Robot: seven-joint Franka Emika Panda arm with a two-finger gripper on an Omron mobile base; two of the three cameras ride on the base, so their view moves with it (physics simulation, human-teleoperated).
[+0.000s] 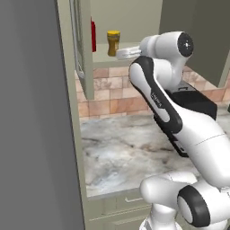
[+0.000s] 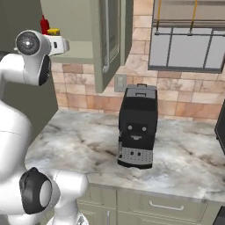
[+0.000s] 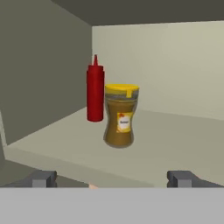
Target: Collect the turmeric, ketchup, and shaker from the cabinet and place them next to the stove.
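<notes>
The claw (image 3: 112, 178) stands with its jaws wide apart and empty, level with the front edge of the cabinet's (image 3: 48, 78) inner shelf and aimed into the open compartment. Straight ahead of it, between the lines of the two fingertips (image 3: 43, 178), stands the turmeric (image 3: 120, 116), near but not yet touched. Just behind and to the left of that jar in the hand view is the ketchup (image 3: 95, 92), close beside it with a narrow gap between them.

From the base views the arm reaches up toward the open cabinet above the marble table (image 1: 130, 148); a black coffee machine (image 2: 137, 127) sits on that table further along to the right.

By my reading the task is at its very start: nothing is held, both visible items are on the shelf, and the first grasp, probably the jar, is yet to come. All three carries to the stove remain.

The turmeric is a squat, upright jar of mustard-brown powder with a yellow lid and a small pale label. The ketchup is a slim red bottle, upright, taller, with a pointed nozzle.
</notes>
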